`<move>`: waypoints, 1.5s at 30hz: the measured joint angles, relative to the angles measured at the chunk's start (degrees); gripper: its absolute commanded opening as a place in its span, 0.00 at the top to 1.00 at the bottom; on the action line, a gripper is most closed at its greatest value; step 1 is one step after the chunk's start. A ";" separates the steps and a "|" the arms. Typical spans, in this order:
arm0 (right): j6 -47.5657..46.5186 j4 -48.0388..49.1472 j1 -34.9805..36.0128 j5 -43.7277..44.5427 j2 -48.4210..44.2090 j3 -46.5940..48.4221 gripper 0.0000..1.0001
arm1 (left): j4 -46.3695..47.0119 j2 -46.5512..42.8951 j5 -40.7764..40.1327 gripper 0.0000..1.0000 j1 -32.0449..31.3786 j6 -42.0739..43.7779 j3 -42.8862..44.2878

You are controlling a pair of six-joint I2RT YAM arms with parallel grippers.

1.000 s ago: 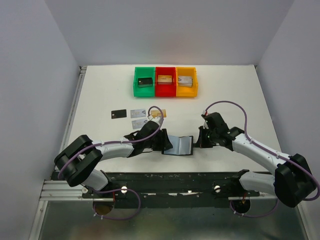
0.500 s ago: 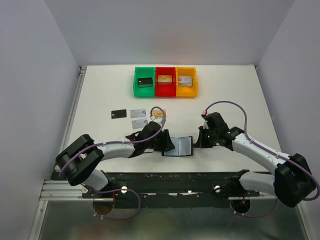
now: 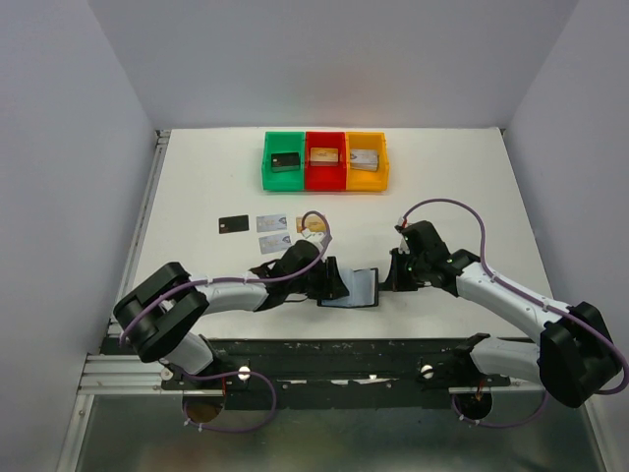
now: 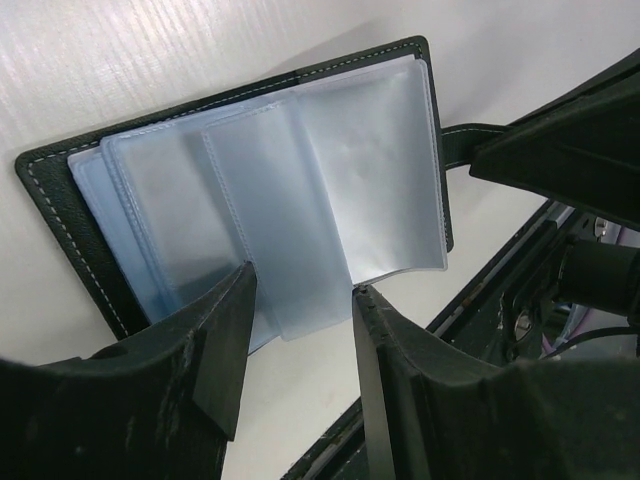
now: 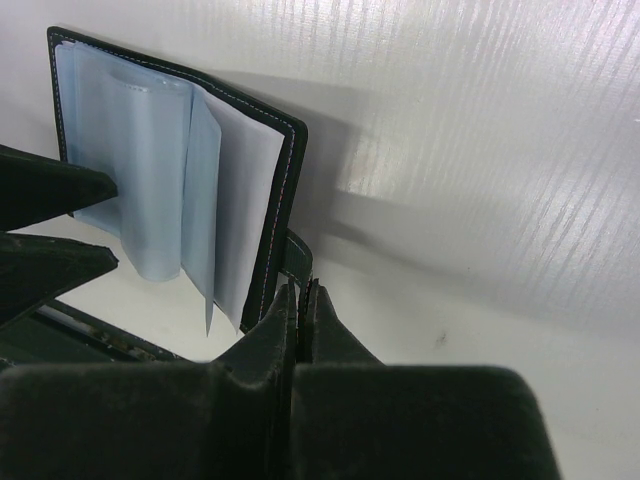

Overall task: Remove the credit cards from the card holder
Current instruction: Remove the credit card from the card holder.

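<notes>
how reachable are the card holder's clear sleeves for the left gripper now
Likely yes: the left gripper is open with the sleeves between its fingers, and the right gripper pinches the card holder at its edge.

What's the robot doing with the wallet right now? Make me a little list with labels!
wallet: lying open on the table, its clear pockets look empty
left fingers: open, one on each side of a clear pocket
right fingers: shut, seemingly pinching the wallet's strap
cards: out of the wallet, flat on the table beyond the left arm
bins: green, red and yellow, in a row at the far side, a block in each
</notes>
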 measured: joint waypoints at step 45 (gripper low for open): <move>-0.02 -0.02 0.00 0.09 0.22 -0.02 1.00 | -4.83 -7.28 -2.69 0.30 1.95 2.89 -2.89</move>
